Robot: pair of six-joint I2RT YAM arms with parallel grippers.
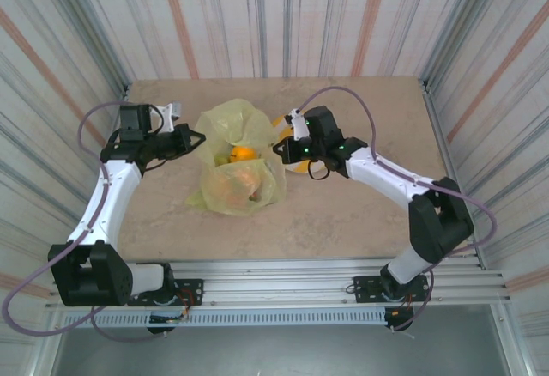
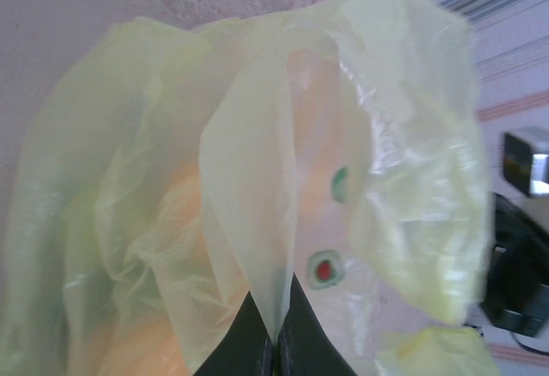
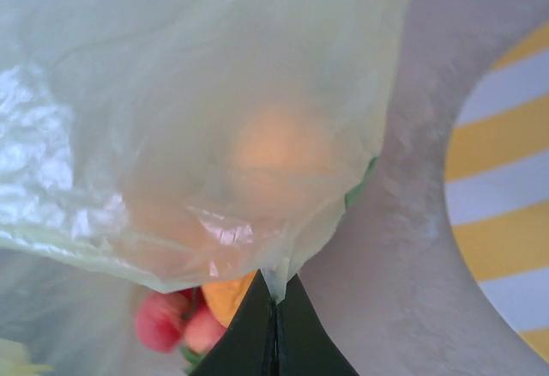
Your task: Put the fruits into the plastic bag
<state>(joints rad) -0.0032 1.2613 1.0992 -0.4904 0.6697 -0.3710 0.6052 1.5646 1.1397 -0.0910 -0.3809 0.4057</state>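
Observation:
The yellow-green plastic bag point(image 1: 236, 157) lies mid-table, its mouth held between both arms. My left gripper point(image 1: 196, 138) is shut on the bag's left rim; in the left wrist view the film point(image 2: 257, 221) runs down into the closed black fingertips point(image 2: 273, 346). My right gripper point(image 1: 281, 146) is shut on the right rim, the film point(image 3: 214, 118) pinched at its tips point(image 3: 276, 300). An orange fruit point(image 1: 243, 154) shows in the bag's mouth, with more orange shapes point(image 1: 238, 185) seen through the film below. Red fruits point(image 3: 176, 323) and an orange piece point(image 3: 227, 297) sit beneath the film.
A round yellow-and-white striped plate point(image 3: 506, 196) lies just right of the bag, partly hidden under the right gripper point(image 1: 300, 166). Corrugated walls enclose the table on three sides. Bare tabletop stretches in front of the bag and to the far right.

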